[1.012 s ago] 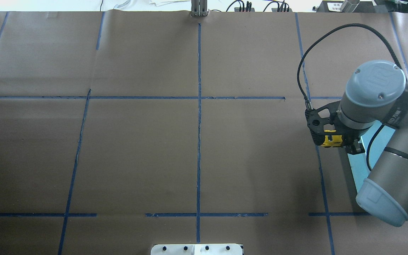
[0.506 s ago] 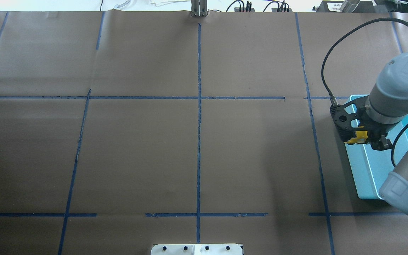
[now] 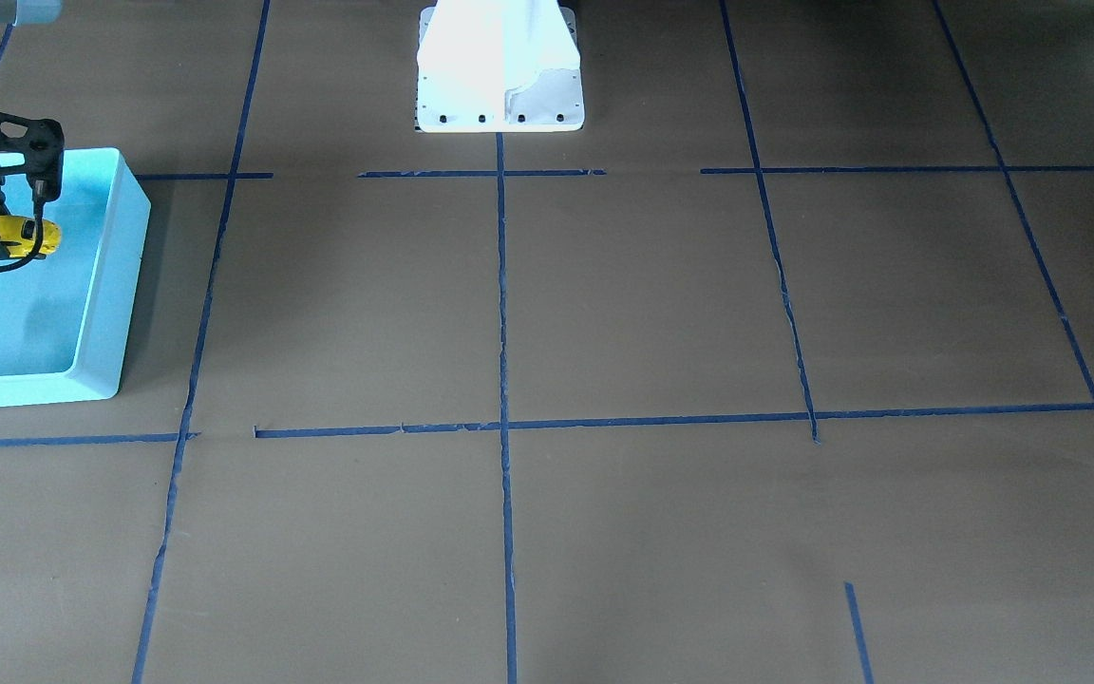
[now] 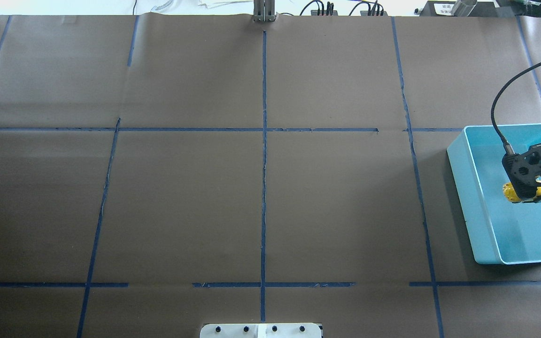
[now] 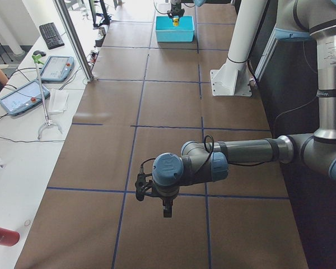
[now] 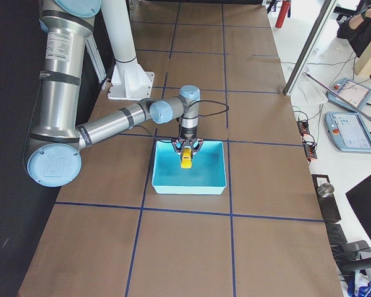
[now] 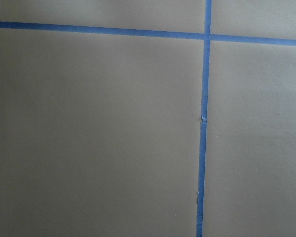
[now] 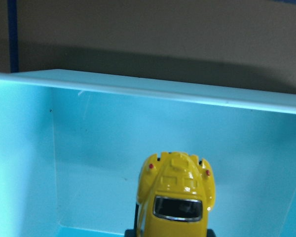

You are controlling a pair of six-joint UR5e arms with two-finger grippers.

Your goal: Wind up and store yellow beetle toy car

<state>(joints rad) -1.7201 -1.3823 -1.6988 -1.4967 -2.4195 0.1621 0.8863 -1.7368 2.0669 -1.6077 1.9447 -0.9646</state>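
The yellow beetle toy car (image 4: 513, 192) is held in my right gripper (image 4: 533, 195), which is shut on it over the inside of the turquoise bin (image 4: 458, 164). In the front-facing view the car (image 3: 23, 237) hangs between the fingers above the bin's floor, near the bin's wall (image 3: 120, 285). The right wrist view shows the car (image 8: 176, 195) from behind, facing the bin's rim (image 8: 138, 88). The exterior right view shows the car (image 6: 186, 161) inside the bin's outline (image 6: 191, 185). My left gripper (image 5: 166, 210) hovers over bare table far from the bin; I cannot tell whether it is open or shut.
The table is covered in brown paper with blue tape lines (image 4: 264, 164). The white robot base (image 3: 499, 66) stands at the table's edge. The left wrist view shows only paper and tape (image 7: 203, 123). Tablets (image 5: 21, 95) lie on a side bench.
My right arm has carried the car to the right, from the bin's left edge to over its inside. The gripper has stayed shut on the car.
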